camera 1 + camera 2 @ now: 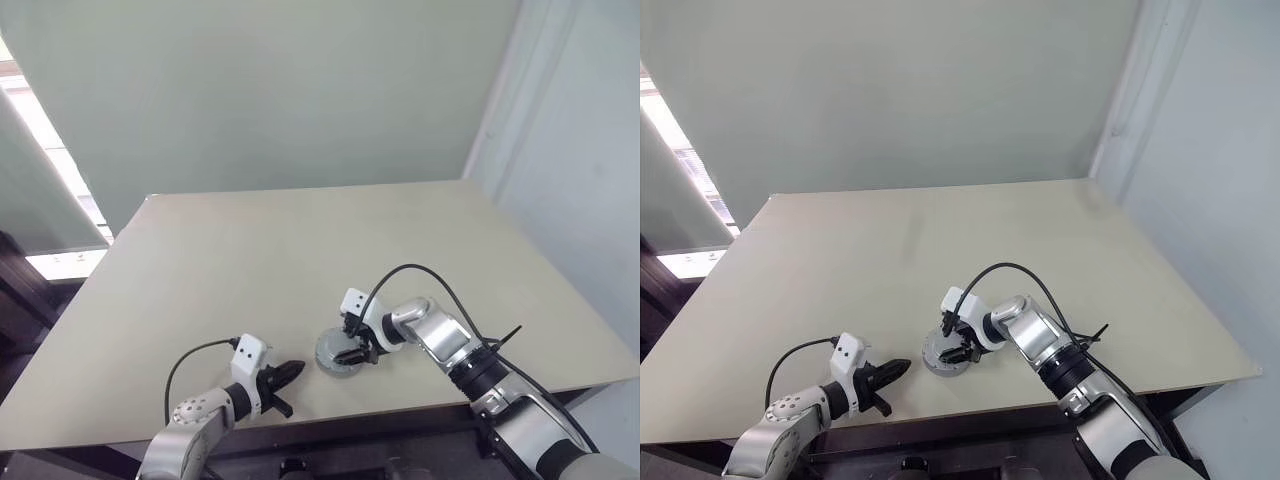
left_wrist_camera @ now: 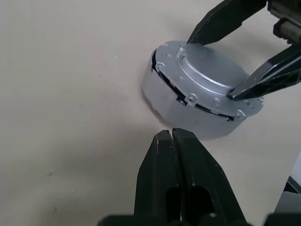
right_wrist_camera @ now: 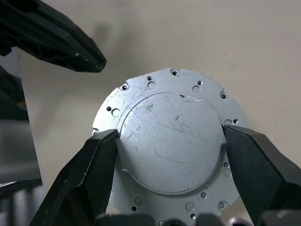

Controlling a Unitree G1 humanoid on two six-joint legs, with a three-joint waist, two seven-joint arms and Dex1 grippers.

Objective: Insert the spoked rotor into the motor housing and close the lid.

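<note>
The left gripper [image 1: 290,374] lay low near the table's front edge, its black fingers [image 2: 175,160] pressed together — pointing forward and right. The right gripper [image 1: 352,344] angled down and leftward from a bent wrist, fingers [image 3: 87,162] spread wide — one either side of the lid [image 3: 171,146].

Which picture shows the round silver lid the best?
The right wrist view: the round grey metal lid faces the camera between the right gripper fingers. The left wrist view shows it side-on atop the housing; the head views show it small.

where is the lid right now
The lid sits on top of the motor housing, near the table's front edge. The right pincer straddles its raised centre, and the shut left pincer is just left of it.
</note>
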